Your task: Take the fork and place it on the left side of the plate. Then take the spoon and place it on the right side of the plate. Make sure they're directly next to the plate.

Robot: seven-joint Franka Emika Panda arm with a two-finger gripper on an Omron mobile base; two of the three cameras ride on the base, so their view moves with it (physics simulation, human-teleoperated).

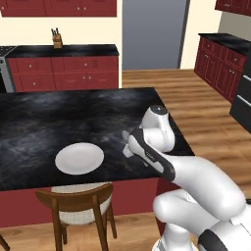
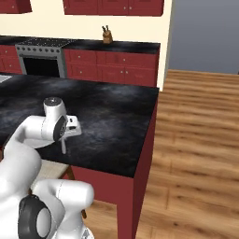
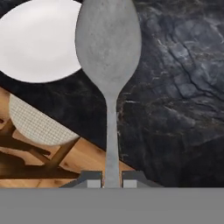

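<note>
Our gripper [image 3: 112, 183] is clenched on 1 grey spoon [image 3: 109, 52] by its handle. We count 1 white plate [image 1: 79, 158]; the spoon hangs beside it, above the black counter [image 1: 59, 112].

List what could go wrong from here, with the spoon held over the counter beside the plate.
1. The hand pinches the spoon partway along its thin handle, so it may swing or slip on the way down.
2. The bowl hangs near the plate; a careless drop could land it on the rim, not next to it.
3. No fork shows beside the plate in the left base view, so that first step may have been missed.
</note>
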